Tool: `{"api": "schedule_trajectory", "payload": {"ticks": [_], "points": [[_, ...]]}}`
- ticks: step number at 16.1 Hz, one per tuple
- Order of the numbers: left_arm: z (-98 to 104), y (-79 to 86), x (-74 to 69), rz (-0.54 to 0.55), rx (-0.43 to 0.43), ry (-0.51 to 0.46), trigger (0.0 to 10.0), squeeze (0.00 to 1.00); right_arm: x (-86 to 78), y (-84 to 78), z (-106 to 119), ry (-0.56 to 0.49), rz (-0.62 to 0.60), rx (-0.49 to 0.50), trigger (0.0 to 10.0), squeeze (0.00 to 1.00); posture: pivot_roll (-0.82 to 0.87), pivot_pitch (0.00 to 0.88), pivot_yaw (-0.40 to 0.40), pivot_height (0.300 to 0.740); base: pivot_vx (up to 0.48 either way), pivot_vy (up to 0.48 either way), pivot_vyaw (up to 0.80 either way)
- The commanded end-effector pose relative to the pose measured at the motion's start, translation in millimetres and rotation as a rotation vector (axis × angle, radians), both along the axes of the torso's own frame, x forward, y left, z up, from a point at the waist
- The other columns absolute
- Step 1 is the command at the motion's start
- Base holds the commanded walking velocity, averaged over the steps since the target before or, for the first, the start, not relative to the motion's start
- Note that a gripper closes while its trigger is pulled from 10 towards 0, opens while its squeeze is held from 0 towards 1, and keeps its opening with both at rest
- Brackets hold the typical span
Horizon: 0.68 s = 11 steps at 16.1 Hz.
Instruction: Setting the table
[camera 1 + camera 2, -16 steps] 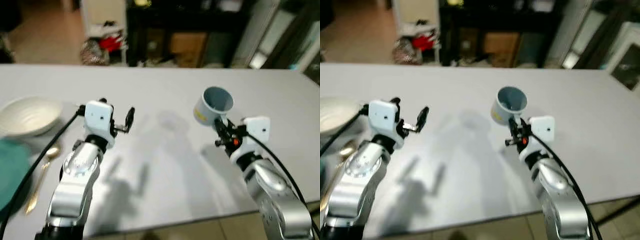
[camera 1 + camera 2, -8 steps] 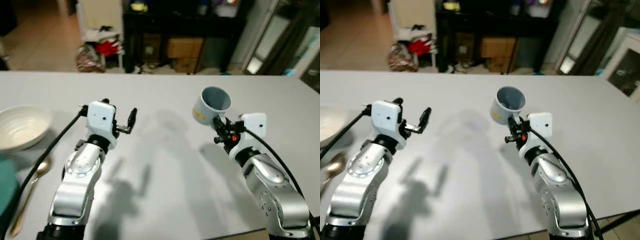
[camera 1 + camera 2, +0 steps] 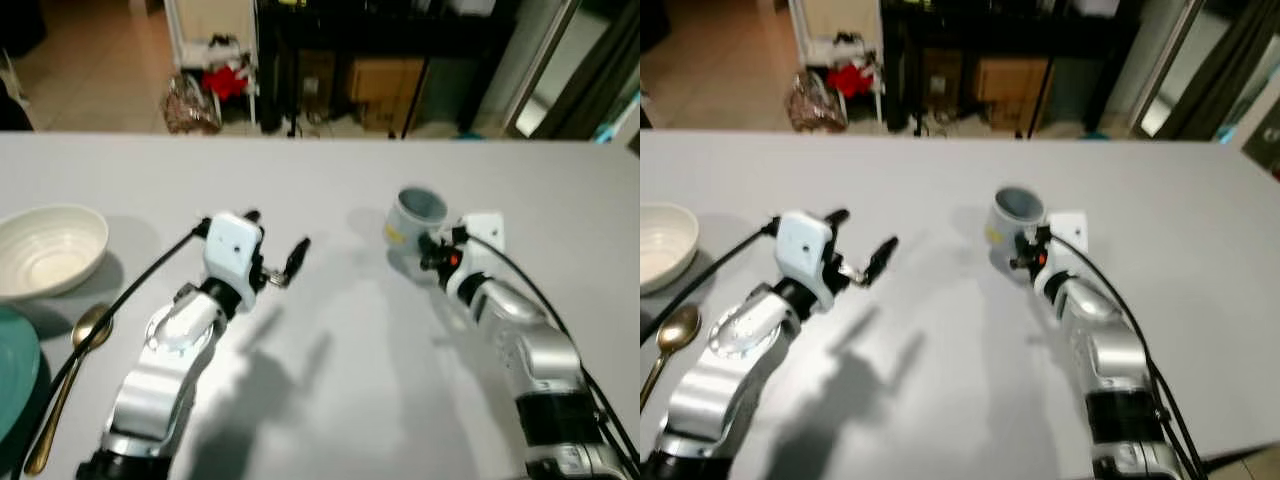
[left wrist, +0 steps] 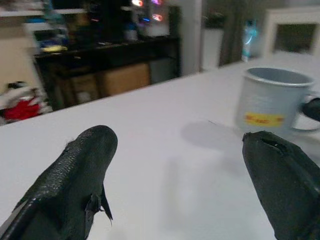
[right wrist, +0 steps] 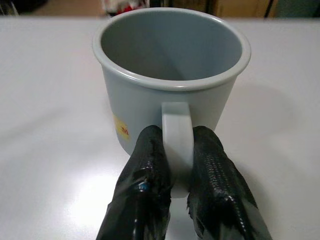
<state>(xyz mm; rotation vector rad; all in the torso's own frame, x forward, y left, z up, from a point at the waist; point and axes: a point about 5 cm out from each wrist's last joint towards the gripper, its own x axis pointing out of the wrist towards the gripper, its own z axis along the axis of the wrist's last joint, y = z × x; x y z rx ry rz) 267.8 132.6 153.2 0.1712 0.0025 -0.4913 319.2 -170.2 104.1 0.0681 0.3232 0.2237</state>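
Grasping the mug by its handle, the right gripper has both black fingers clenched against the handle's two sides. Mug: pale grey-blue, straight-walled, rolled rim, interior bare and same colour; small yellow label with red marking on the outer wall to one side of the handle. Mug is upright, mouth up. Its base is held clear of the bench. Position: right of bench centre, just ahead of the right wrist, with a soft shadow on the surface below it.

Left gripper is released, fingers spread wide with nothing between them, held above the bench left of centre and pointed toward the mug; well apart from it. In the left wrist view the mug shows beyond the spread fingertips, label side facing that camera.

Bench surface is plain light grey, matte. Near the robot's left edge: a white bowl, upright; a gold spoon just beside it on the near side, bowl end toward the white bowl; the edge of a teal plate near the spoon's handle side. Beyond the far bench edge: dark shelving and a red item on the floor, blurred.
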Motion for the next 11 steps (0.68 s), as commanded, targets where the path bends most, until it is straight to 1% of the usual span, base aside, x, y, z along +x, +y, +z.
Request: {"api": "schedule_trajectory", "payload": {"ticks": [1,3,4,8,11], "points": [[3.4,-4.7,-4.9,-0.069,-0.004,0.009,10.0,0.0,8.9,-4.5,8.2,-0.035,-0.004,-0.005,10.0,0.0,0.0,0.0,-0.062,0.74,0.0,0.0,0.0],[2.8,-4.6,-7.6,-0.108,0.004,0.026,10.0,0.0,15.6,-4.7,4.7,-0.026,0.001,-0.001,10.0,0.0,0.0,0.0,-0.063,0.74,0.0,0.0,0.0],[1.3,-5.5,-13.0,-0.166,0.013,0.058,10.0,0.0,22.9,-4.7,-2.1,-0.008,0.003,-0.016,10.0,0.0,0.01,0.0,-0.06,0.74,0.0,0.0,0.0],[-0.6,-8.5,-18.0,-0.21,0.023,0.076,10.0,0.0,25.5,-6.8,-11.2,-0.012,0.004,-0.07,10.0,0.0,0.01,0.0,-0.058,0.74,0.0,0.0,0.0],[-0.9,-9.9,-21.0,-0.238,0.021,0.094,10.0,0.0,26.1,-8.1,-17.5,-0.011,-0.002,-0.076,10.0,0.0,0.01,0.003,-0.058,0.74,0.0,0.0,0.0]]}}
